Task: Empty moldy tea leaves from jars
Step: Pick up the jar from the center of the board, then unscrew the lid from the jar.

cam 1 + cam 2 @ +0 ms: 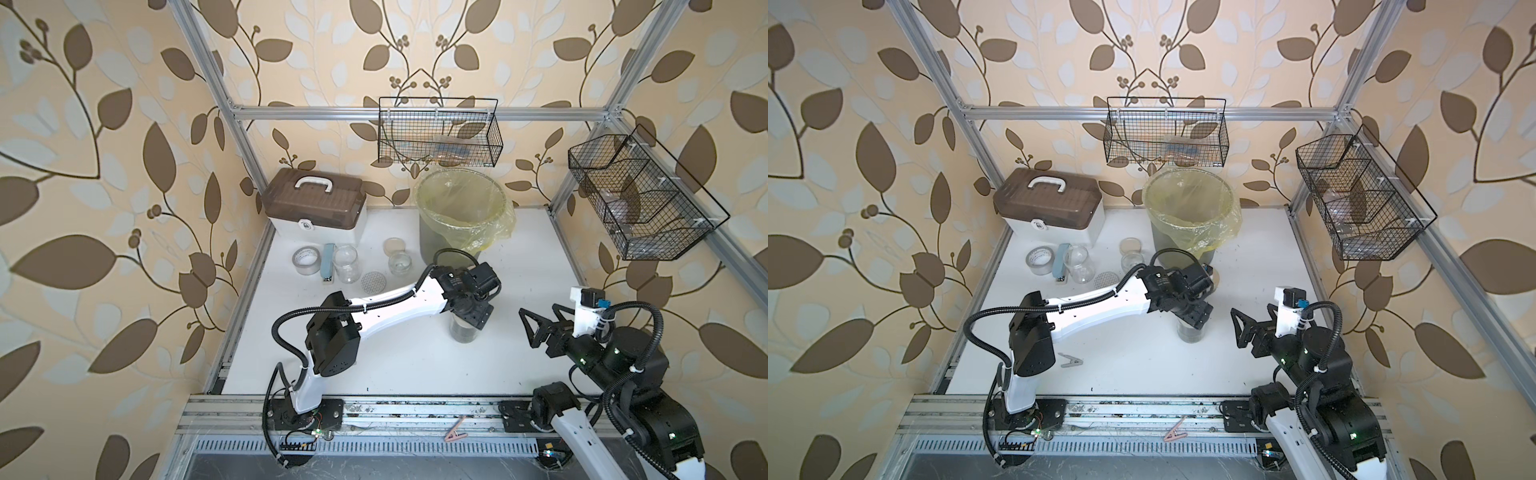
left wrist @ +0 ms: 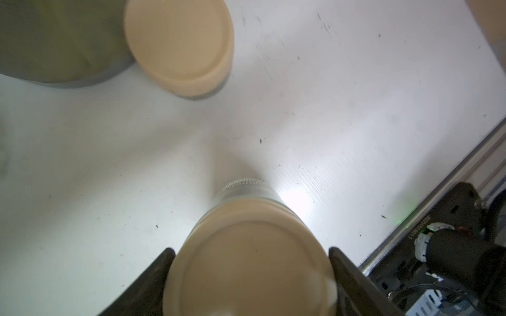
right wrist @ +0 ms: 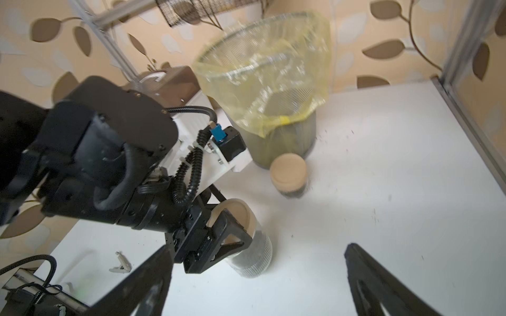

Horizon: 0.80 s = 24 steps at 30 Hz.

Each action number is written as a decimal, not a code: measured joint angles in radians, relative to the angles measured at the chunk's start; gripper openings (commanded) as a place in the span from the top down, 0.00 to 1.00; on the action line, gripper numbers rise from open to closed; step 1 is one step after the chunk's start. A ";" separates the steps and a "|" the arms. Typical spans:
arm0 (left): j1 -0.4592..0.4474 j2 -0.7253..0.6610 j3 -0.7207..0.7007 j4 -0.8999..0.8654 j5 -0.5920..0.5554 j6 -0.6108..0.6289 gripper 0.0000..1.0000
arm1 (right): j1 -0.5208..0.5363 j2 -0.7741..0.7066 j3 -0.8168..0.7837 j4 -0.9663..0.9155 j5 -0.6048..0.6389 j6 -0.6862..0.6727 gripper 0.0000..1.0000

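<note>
Moldy tea leaves (image 3: pixel 256 258) dark inside closed jar (image 1: pixel 464 332), upright at middle of table (image 1: pixel 395 365), beige lid (image 2: pixel 246 240) on. Left gripper (image 2: pixel 252 284) clamped on that lid from above, fingers (image 2: pixel 161 276) pressed either side. Second lidded jar (image 3: pixel 290 177), also dark fill, just beside bin (image 1: pixel 432 245), near the first. Right gripper (image 1: pixel 527 328) spread wide, holding nothing, beside gripped jar, apart. Rear left: taller empty jar (image 1: pixel 346 264) and shorter empty jar (image 1: pixel 400 264), both open; loose lid (image 1: pixel 394 245) near shorter one, dotted lid (image 1: pixel 372 282) between them.

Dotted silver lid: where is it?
In both top views the dotted silver lid lies on the table, left side, beside the tall open jar.
</note>
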 measured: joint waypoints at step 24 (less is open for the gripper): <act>0.198 -0.189 0.418 -0.088 0.187 -0.075 0.93 | 0.000 0.360 -0.084 0.649 -0.377 -0.631 0.00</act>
